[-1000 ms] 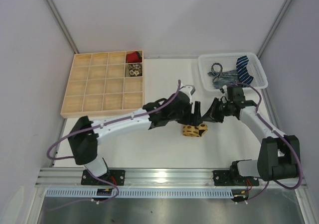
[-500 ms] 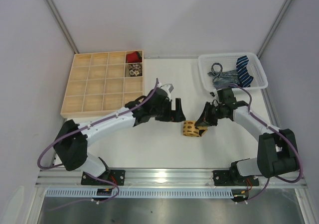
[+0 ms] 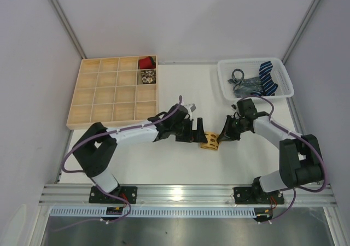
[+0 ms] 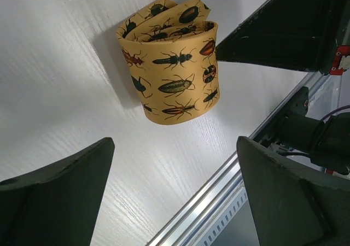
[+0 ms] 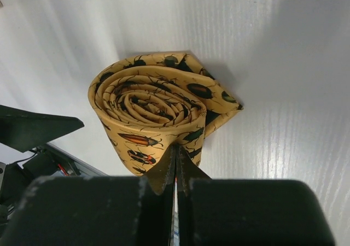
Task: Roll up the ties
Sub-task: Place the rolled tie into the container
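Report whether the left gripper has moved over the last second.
Yes. The left gripper has drawn back leftward, away from the white basket and toward the wooden tray side, and sits with fingers open beside the rolled yellow tie.

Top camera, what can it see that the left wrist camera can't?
Only the top camera shows the wooden tray holding a red roll and a pale roll, and the white basket of loose ties. Unlike the top camera, the left wrist camera shows the beetle pictures up close. Both show the rolled yellow tie with the shut right gripper touching it.
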You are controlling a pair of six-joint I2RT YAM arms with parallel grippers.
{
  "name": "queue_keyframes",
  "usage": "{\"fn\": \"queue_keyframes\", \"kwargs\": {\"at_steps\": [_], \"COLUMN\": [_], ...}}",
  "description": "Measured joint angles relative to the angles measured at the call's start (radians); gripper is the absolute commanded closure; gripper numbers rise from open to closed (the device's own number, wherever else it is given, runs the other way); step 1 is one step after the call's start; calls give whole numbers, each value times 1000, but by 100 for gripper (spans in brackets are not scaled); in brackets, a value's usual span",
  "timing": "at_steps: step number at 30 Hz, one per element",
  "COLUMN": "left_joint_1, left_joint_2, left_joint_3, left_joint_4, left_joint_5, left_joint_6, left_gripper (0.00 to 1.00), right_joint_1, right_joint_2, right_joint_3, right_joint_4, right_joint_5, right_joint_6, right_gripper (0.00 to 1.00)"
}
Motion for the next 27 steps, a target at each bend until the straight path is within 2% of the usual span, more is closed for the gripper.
{"fn": "queue_keyframes", "kwargs": {"at_steps": [12,27], "left_joint_1": [15,18], "left_joint_2": [162,253], "left_joint_3": [17,82], "left_joint_4": [71,165], "left_joint_5": [68,82], "left_joint_6": [-74,-201], "left_gripper": [4,6], "right_joint_1": [-25,-45], "right_joint_2": [32,55], "right_joint_3": [0,-2], "right_joint_4": [13,40], "right_joint_5": [17,14], "right_joint_6": [-27,-42], "right_gripper": [100,100]}}
